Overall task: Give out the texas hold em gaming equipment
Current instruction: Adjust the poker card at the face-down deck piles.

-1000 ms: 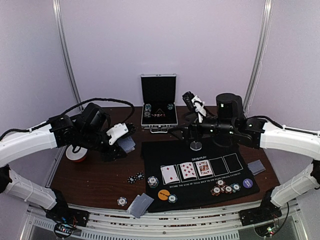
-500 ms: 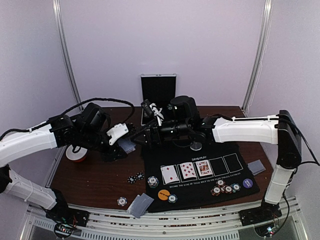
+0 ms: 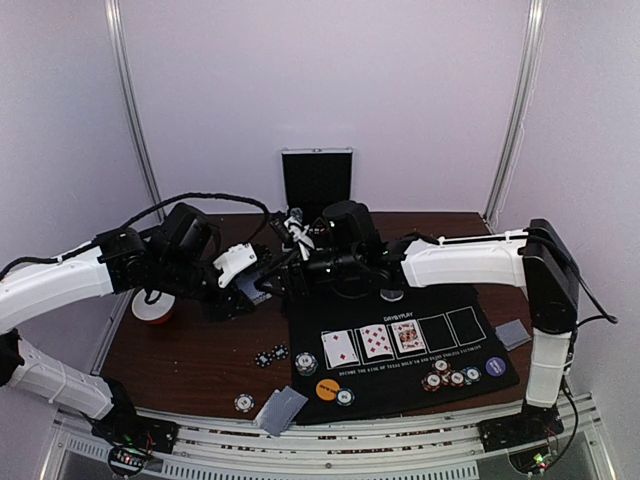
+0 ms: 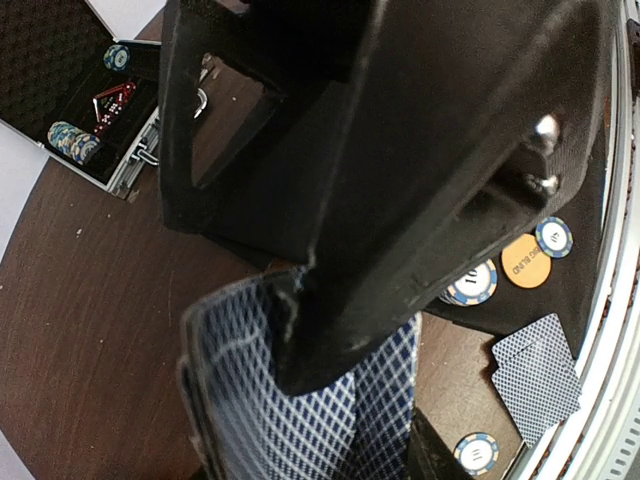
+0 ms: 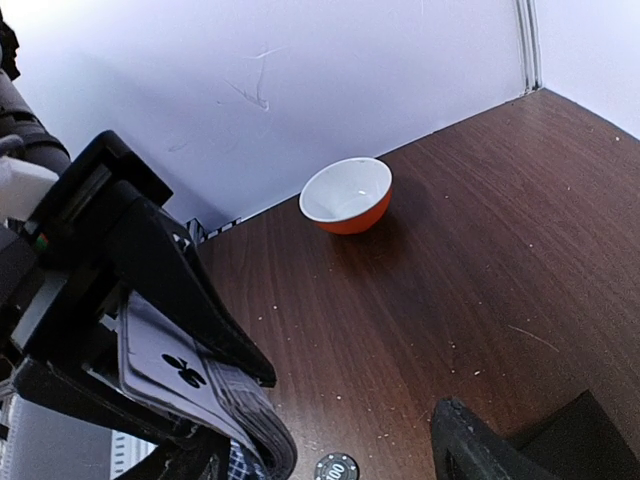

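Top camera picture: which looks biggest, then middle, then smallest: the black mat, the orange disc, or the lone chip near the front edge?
Largest: black mat.
Next: orange disc.
Smallest: lone chip.

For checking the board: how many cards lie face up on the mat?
3, in a row on the mat: left card, middle card, right card. The right arm hides the mat's far part.

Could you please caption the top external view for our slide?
Right tool poised at the card deck gripped by the left tool.
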### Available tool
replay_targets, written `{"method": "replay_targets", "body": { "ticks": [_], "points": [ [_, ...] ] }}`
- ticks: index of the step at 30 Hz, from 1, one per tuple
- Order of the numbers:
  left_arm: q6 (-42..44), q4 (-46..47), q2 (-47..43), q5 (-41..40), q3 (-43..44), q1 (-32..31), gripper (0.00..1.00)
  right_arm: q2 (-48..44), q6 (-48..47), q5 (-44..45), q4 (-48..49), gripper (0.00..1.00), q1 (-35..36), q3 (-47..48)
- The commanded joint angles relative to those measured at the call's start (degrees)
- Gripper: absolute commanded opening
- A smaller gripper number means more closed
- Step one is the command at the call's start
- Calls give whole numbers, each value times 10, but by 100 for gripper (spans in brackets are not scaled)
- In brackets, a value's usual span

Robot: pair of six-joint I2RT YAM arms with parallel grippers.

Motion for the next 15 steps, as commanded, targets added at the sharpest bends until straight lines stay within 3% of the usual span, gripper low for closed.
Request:
{"method": "replay_targets", "body": {
  "ticks": [1,9,15],
  "points": [
    [8,24,-2,9,14,0,40,5,-2,16,9,66,4,25],
    [8,24,-8,0,7,0,40,-20,-19,34,-38,32,4,21],
    [7,24,-8,-3,4,0,40,-39,-32,47,-71,19,5,19]
  ]
}}
